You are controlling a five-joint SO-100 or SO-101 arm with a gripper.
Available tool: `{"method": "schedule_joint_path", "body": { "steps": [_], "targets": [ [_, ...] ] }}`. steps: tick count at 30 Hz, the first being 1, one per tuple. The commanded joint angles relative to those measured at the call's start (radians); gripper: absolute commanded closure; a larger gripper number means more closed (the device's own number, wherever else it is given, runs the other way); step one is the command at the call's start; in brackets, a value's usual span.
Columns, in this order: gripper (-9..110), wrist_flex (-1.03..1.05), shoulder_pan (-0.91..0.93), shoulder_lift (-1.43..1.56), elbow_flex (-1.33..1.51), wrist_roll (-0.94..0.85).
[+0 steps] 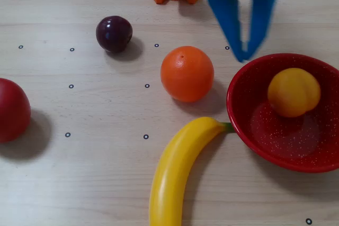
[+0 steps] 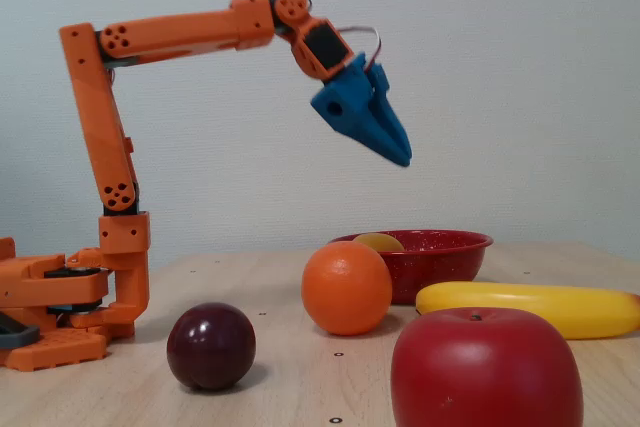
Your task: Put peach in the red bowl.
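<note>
The peach sits in the red bowl, and the claw is up in the air.

The blue claw (image 1: 247, 51) is empty, with its two fingers a little apart. The peach (image 1: 293, 92) lies down below it and to the right in the top-down fixed view, inside the red bowl (image 1: 249, 130). The orange (image 1: 187, 73) is on the table to the claw's lower left, just beside the bowl.

In a fixed view we see the peach (image 1: 293, 92) in the bowl (image 1: 249, 125), the banana (image 1: 177, 170) and orange (image 1: 187, 73) to its left.
</note>
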Motion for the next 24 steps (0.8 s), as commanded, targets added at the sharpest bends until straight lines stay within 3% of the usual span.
{"method": "schedule_joint_path", "body": {
  "steps": [1, 9, 24],
  "targets": [
    [102, 0.038, 0.026, 0.14, -0.055, 0.043],
    [102, 0.083, 0.107, 0.331, 0.046, 0.144],
    [102, 0.101, 0.247, 0.857, 0.494, 0.196]
  ]
}}
